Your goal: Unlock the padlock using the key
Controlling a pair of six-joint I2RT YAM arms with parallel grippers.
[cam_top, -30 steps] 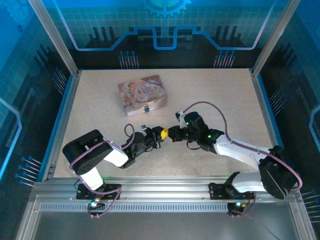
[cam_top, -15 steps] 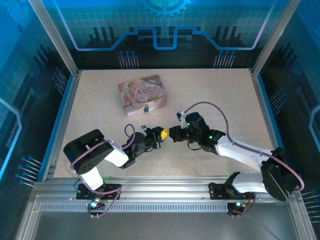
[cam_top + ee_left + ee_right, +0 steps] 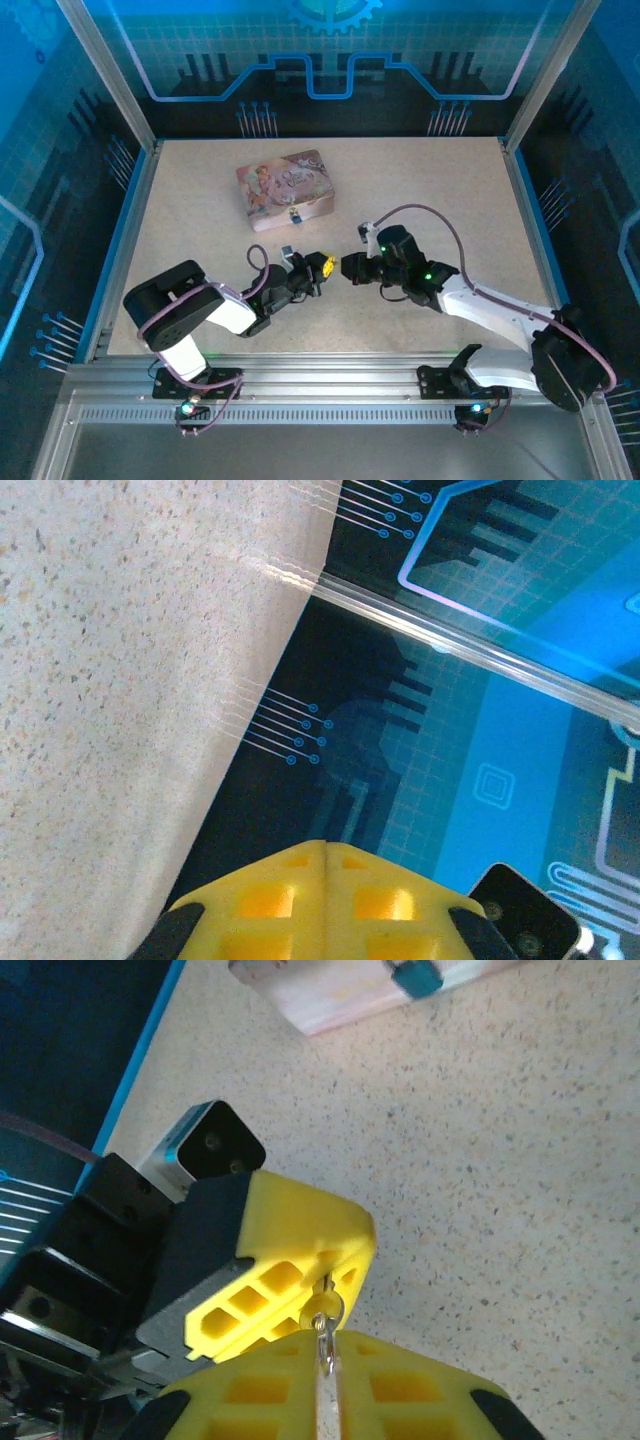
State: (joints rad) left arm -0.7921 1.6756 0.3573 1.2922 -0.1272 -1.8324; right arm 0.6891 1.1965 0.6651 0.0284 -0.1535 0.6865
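The table (image 3: 440, 190), a pale speckled top, is walled in by clear panels (image 3: 480, 730) printed with blue circuit patterns. The padlock (image 3: 294, 215) is seen hanging on the near face of a pink picture-printed tin (image 3: 285, 185), which lies toward the far left of the table; in the right wrist view the padlock (image 3: 415, 975) appears as a small teal body against the tin's (image 3: 330, 990) side at the top edge. Nearer the arms, and apart from the tin, the left gripper (image 3: 324, 266) and the right gripper (image 3: 348, 268) are brought tip to tip above bare table. The key (image 3: 324, 1305), a thin dark sliver with a small ring, is held between them. The left gripper's (image 3: 325, 855) yellow fingers are pressed together along their seam, and the key's ring end is seen pinched at their tip (image 3: 335, 1260). The right gripper's (image 3: 322, 1355) fingers are parted by only a narrow slit, in which the key's shaft lies; whether it is gripped there cannot be told. The ground between key and padlock is bare table, with the left wrist's black camera housing (image 3: 210, 1145) off to the left, and a purple cable (image 3: 420, 212) is looped over the right arm.
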